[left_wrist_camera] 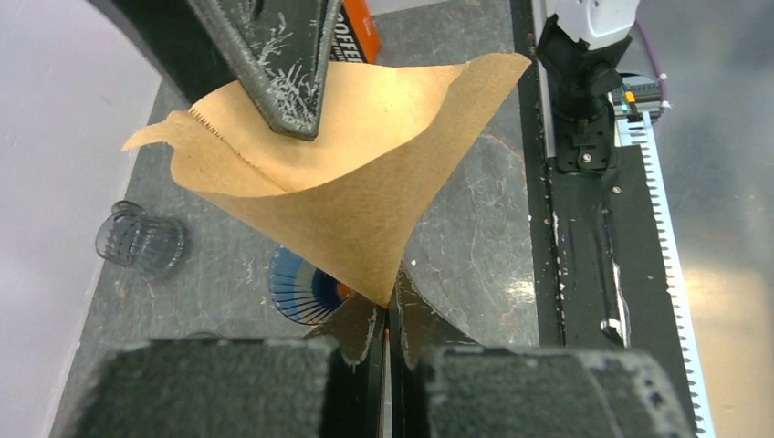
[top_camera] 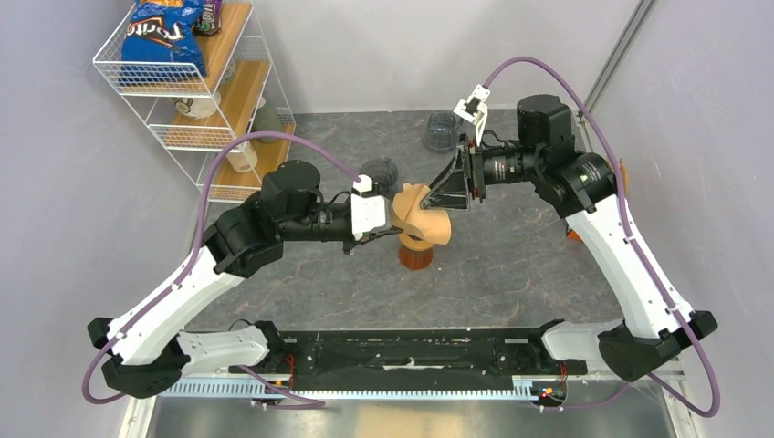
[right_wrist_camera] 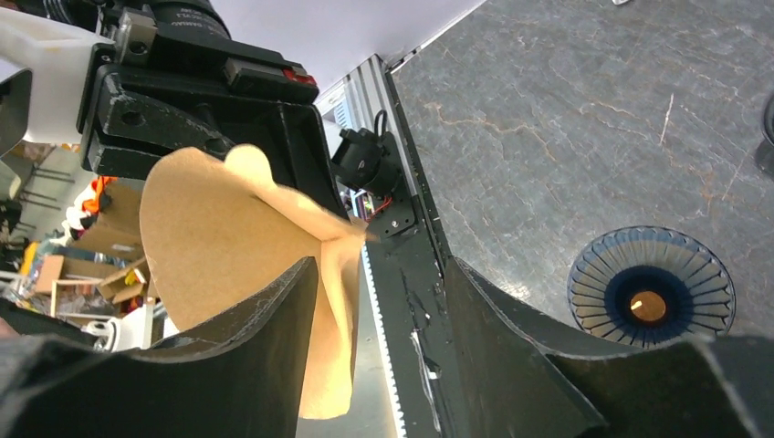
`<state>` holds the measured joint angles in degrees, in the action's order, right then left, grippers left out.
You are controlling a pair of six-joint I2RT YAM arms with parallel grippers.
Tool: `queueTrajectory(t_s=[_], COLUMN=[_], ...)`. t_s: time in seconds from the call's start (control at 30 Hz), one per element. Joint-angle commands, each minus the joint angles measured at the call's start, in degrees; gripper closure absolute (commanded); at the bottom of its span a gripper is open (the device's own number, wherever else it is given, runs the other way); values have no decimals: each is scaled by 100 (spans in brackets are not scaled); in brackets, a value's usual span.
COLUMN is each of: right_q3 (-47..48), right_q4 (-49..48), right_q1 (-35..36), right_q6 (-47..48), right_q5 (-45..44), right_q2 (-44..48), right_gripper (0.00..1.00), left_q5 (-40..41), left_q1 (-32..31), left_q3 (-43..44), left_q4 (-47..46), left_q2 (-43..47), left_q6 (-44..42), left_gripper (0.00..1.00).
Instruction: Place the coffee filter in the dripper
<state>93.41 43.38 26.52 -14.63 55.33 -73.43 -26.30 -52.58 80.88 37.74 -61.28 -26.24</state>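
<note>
grey stone-patterned tabletop (top_camera: 511, 265) fills the scene, with a white wire shelf (top_camera: 196, 91) at its far left corner carrying a blue doritos bag (top_camera: 164, 32) on the top level. both arms reach inward and meet over the middle of the tabletop.

between them hangs the brown paper coffee filter (left_wrist_camera: 365, 192), opened into a cone with its mouth facing the right arm and its point toward the left arm. it is up in the air, off the tabletop.

the left pincer (left_wrist_camera: 388, 315) is closed tight on the pointed tip of the filter and carries it. the right pincer (right_wrist_camera: 381, 274) stands wide; one of its fingers (left_wrist_camera: 274, 64) reaches inside the filter's open mouth, and part of the filter's rim lies in the gap between the two fingers without being squeezed.

the dripper (right_wrist_camera: 650, 285), blue and ribbed with an orange centre, sits on the tabletop below the filter, not touching it. a clear ribbed glass (left_wrist_camera: 141, 242) stands near the dripper, apart from it.
</note>
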Motion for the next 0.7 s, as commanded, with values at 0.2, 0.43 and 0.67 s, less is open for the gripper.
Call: queueTrajectory(t_s=[0.2, 0.43, 0.67], right_q3=[499, 473, 467], right_q4=[531, 554, 453], right_q1=[595, 713, 713], right_q6=[1009, 1117, 998], right_q5=[-89, -306, -273], right_q2=[-106, -17, 111], right_gripper=[60, 100, 100], left_q5=[-466, -287, -161], left_q1=[2, 10, 78], left_q3=[165, 130, 33], left_q4=[182, 67, 359], left_q2=[-76, -59, 71], left_q6=[-252, 65, 237], left_gripper=[98, 96, 54])
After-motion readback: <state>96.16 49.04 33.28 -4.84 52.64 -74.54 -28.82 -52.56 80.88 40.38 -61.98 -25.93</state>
